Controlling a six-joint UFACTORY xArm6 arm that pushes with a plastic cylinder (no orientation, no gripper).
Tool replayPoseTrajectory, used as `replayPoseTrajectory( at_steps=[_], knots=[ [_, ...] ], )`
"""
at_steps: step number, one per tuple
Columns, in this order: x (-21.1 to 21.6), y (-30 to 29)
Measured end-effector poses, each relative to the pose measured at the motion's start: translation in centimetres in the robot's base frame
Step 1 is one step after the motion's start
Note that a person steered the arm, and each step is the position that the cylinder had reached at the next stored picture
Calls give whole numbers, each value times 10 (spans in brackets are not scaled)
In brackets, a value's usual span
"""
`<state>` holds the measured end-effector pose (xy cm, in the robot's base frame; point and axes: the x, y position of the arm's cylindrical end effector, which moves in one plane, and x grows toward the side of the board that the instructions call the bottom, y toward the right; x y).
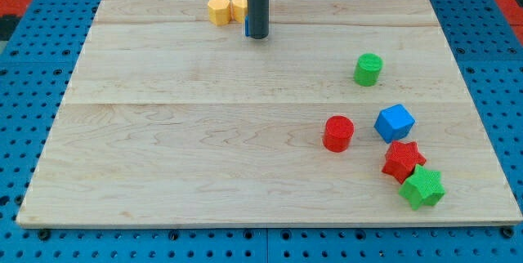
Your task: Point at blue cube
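The blue cube (395, 122) lies at the view's right, a little below mid-height on the wooden board (188, 132). My tip (257, 37) is near the view's top centre, far to the upper left of the cube and not touching it. A sliver of another blue block (245, 25) shows at the rod's left edge; the rod hides most of it.
Two yellow blocks (219, 9) (238, 6) sit just left of the rod at the top. A green cylinder (368, 69) is above the blue cube and a red cylinder (337, 133) is to its left. A red star (403, 161) and a green star (422, 187) are below it.
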<state>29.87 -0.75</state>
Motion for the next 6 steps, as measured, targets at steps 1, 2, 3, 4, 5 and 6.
replayPoseTrajectory(
  at_steps=[1,2,3,4,5,6],
  knots=[
    [29,30],
    [120,58],
    [138,156],
    [131,261],
    [213,291],
    [225,223]
  ],
)
